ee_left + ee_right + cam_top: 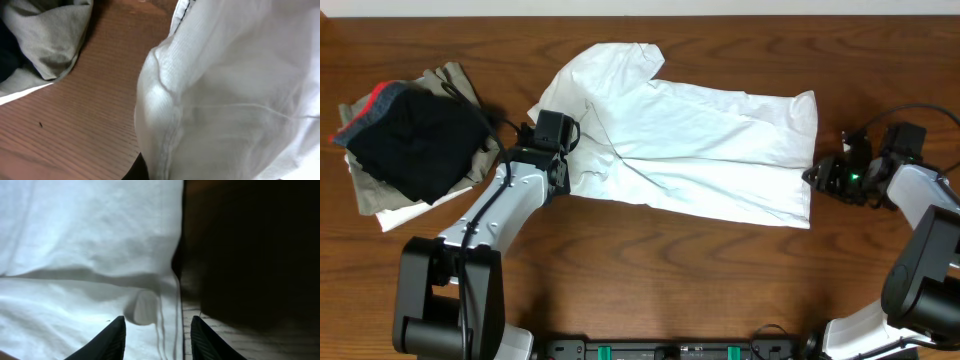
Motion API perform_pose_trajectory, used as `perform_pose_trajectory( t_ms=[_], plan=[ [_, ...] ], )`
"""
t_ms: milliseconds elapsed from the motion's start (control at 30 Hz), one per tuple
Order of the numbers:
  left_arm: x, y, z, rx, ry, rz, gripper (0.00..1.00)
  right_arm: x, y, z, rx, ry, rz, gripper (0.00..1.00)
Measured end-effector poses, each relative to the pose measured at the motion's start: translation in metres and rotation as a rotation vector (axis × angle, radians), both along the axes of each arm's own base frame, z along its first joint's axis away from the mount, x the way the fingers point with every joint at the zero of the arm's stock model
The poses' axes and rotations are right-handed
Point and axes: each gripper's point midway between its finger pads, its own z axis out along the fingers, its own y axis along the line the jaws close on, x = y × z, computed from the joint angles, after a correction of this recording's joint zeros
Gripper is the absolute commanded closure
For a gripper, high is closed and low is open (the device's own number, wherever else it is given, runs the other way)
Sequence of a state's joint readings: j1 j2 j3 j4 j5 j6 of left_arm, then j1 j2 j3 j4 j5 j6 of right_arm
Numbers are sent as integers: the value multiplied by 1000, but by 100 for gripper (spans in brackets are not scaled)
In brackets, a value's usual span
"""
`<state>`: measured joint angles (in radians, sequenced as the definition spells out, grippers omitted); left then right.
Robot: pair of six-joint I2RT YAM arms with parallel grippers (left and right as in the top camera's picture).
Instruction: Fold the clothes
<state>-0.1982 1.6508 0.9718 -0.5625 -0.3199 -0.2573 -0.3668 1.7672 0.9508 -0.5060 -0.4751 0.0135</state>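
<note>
At the left end of the clothes (700, 140) my left arm reaches up and to the right from its base, elbow low. Its left gripper (558, 135) is closed on a bunch of the white cloth, which rises close against the wrist camera. Over on the far side, my right arm bends in from the table's (650, 270) right edge, with the right gripper (157, 322) low and aimed at the garment's right hem. Its jaws stand apart, the hem lying just ahead of them and nothing gripped. The white garment is spread flat across the table's middle, its long axis running left to right and dipping slightly toward the right. The narrower end points up and left, near the black garment (415, 135).
</note>
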Motion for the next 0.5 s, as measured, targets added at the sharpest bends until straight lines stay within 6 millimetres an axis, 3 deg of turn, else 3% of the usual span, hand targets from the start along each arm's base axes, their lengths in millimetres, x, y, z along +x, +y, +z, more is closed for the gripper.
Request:
perform_pose_trajectory(
  t_ms=[233,300,333,367,400,500],
  plan=[
    [-1,0,0,2,6,0,93,-3,9,-12,-41,-7,30,58],
    [-2,0,0,2,8,0,93,-1,11,-12,-47,-21,40,65],
    [-2,0,0,2,9,0,93,-1,12,-13,-48,-24,44,73],
    [-2,0,-1,2,10,0,93,-1,13,-13,-50,-27,50,89],
    [-3,1,-1,2,11,0,93,-2,14,-14,-50,-23,49,96],
    [-4,1,-1,4,19,0,93,-6,14,-19,-58,-7,42,99]
  ],
)
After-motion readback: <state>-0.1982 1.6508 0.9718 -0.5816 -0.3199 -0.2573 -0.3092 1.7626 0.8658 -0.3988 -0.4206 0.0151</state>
